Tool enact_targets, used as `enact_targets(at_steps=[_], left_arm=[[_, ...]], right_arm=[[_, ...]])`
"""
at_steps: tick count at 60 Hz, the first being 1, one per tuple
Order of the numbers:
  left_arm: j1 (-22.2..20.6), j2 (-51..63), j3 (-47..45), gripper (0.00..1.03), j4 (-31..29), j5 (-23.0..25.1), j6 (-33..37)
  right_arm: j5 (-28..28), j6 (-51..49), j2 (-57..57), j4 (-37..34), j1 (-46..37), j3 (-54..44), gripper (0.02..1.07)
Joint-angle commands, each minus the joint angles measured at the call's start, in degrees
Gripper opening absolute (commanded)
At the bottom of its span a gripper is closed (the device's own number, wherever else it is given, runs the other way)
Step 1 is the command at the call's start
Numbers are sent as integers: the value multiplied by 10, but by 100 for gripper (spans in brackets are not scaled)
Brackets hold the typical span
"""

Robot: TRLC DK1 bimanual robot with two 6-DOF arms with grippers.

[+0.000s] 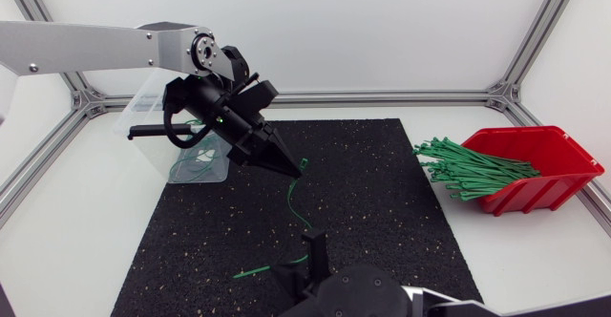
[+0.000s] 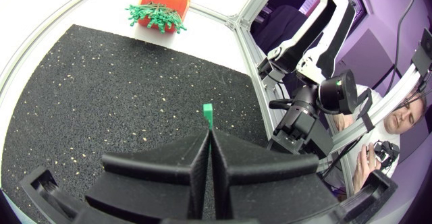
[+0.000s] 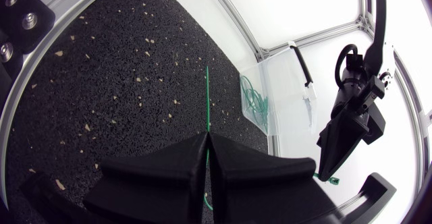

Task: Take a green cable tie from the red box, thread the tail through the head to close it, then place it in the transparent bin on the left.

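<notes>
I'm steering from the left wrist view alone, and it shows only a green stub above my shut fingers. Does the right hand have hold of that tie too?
Observer: Yes. In the head view the right hand is shut on the same green cable tie, further along it than your left hand.
Operator: Is it closed into a loop?
Observer: No. The head view shows its free end sticking out past the right hand, over the black mat, not threaded.
Operator: Where is the bin?
Observer: The transparent bin stands just behind your left hand, at the mat's far left corner. The right wrist view shows closed green loops inside it.
</notes>
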Motion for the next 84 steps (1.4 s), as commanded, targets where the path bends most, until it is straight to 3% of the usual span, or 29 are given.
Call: enact_targets(at_steps=[1, 14, 23, 30, 42, 50, 71, 84], left_arm=[[-2, -13, -14, 4, -4, 1, -11], [-2, -21, -18, 4, -4, 1, -13], [-2, -23, -24, 4, 0, 1, -13], [-2, -26, -28, 4, 1, 1, -13], [-5, -29, -33, 4, 1, 1, -13], [-5, -31, -37, 4, 4, 1, -13], [-13, -37, -50, 4, 17, 1, -24], [-17, -42, -52, 4, 22, 1, -31]], right_arm=[[22, 2, -2, 9, 5, 2, 7], [20, 30, -8, -8, -12, 24, 7], [8, 127, -37, -101, -18, 62, 7], [19, 149, -68, -125, -19, 71, 7], [7, 218, -133, -253, -13, 99, 7], [-8, 261, -169, -303, -13, 111, 7], [-72, 345, -244, -381, -24, 123, 7], [-80, 426, -279, -405, -23, 121, 7]])
